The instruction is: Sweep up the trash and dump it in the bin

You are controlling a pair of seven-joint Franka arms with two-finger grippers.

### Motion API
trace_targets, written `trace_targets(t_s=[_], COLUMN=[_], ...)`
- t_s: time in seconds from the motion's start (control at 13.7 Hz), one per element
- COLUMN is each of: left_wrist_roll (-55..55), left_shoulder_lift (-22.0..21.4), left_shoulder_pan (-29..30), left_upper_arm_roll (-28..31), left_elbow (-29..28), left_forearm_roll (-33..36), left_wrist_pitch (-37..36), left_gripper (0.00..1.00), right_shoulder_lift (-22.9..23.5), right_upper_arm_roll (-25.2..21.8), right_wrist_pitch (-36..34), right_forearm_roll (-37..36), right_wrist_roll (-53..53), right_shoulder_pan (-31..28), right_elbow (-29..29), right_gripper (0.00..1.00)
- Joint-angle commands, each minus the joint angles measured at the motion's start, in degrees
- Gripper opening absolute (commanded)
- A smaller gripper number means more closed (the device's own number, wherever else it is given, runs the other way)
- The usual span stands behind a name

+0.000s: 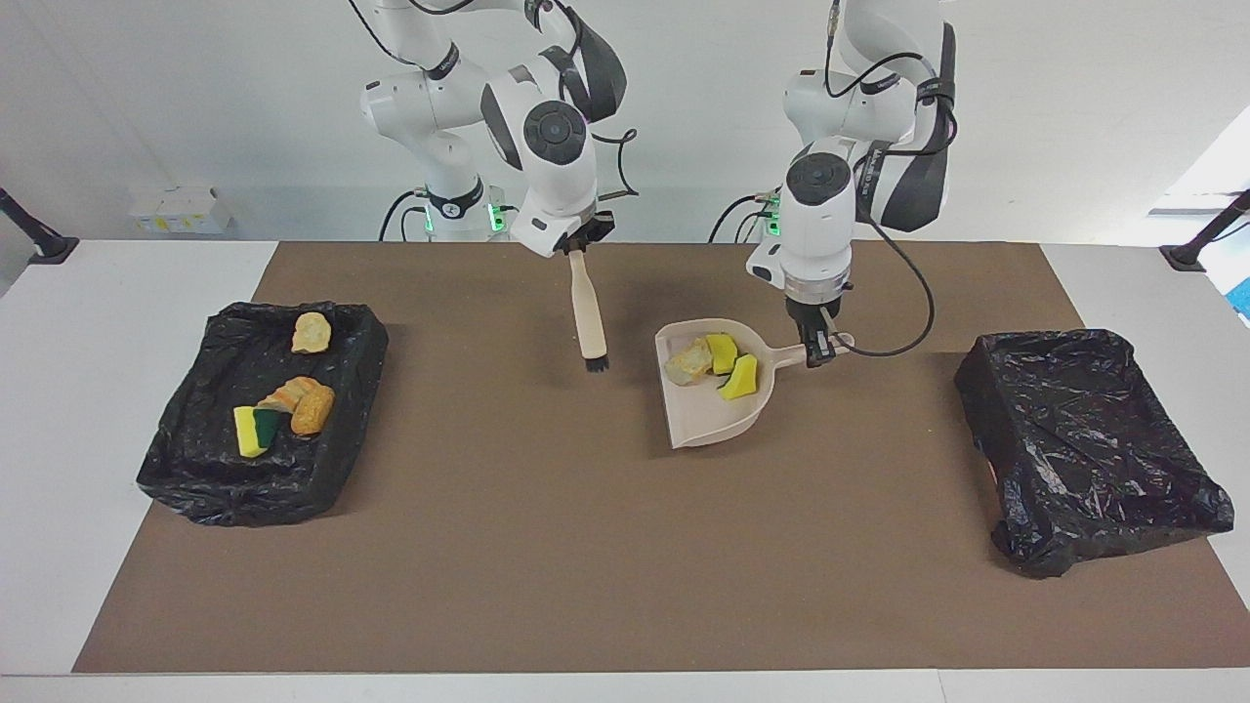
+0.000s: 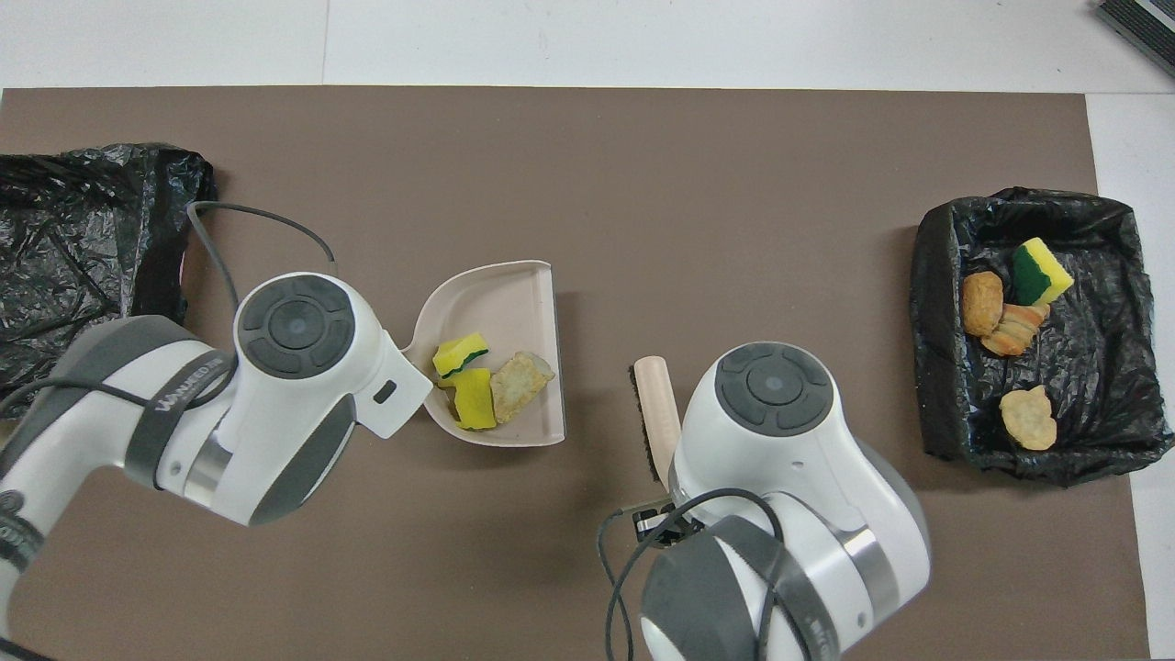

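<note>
Trash, seven small scraps, lies in two places: three, two yellow sponge pieces (image 1: 733, 366) and a tan lump (image 1: 688, 360), in the beige plastic dustpan (image 1: 711, 415), its handle clamped in the left gripper (image 1: 816, 350); four in the black-lined bin (image 1: 195, 469) toward the right arm's end. "WANJEED" marks the left arm's strap. The right gripper (image 1: 576, 248) grips the beige black-bristled brush (image 1: 589, 317). A second black-lined bin (image 1: 1084, 439) sits toward the left arm's end

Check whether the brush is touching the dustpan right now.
Apart. The facing view shows bare mat between the brush hanging from the right tool and the dustpan.
</note>
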Motion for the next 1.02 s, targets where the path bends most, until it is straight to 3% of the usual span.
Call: trace_targets(t_s=[0.0, 0.29, 0.58, 0.66, 0.73, 0.8, 0.95], left_wrist_roll=[9.3, 16.4, 23.1, 25.5, 26.1, 26.6, 33.8], left_shoulder_lift=[-6.0, -6.1, -6.7, -6.7, -6.7, -6.6, -4.5], left_shoulder_pan=[5.0, 12.8, 20.0, 21.9, 23.7, 25.8, 32.4], left_upper_arm_roll=[0.1, 0.2, 0.6, 0.6, 0.6, 0.6, 1.0], left_elbow=[1.0, 9.0, 12.8, 14.3, 15.5, 16.6, 21.6], left_forearm_roll=[-2.8, -2.8, -2.8, -2.9, -2.9, -3.6, -8.8], left_wrist_pitch=[-5.9, -13.6, -15.3, -16.2, -17.0, -17.2, -17.2], left_gripper=[0.0, 0.0, 0.0, 0.0, 0.0, 0.0, 0.0], right_shoulder_lift=[-0.9, 6.9, 8.7, 8.7, 8.9, 9.4, 9.4], right_upper_arm_roll=[0.5, 0.3, 0.4, 0.4, 0.3, 0.3, 0.0], right_wrist_pitch=[7.5, 17.5, 20.5, 20.5, 20.2, 19.8, 18.1], right_forearm_roll=[1.1, -1.1, -4.5, -4.5, -4.5, -4.6, -4.6], right_wrist_roll=[8.8, 20.1, 23.8, 23.8, 24.0, 24.4, 24.5], right_shoulder_pan=[6.7, 17.5, 18.3, 18.3, 18.1, 18.1, 17.4], right_elbow=[-4.6, -5.1, -5.2, -5.2, -4.9, -4.1, -2.1], right_gripper=[0.0, 0.0, 0.0, 0.2, 0.81, 1.0, 1.0])
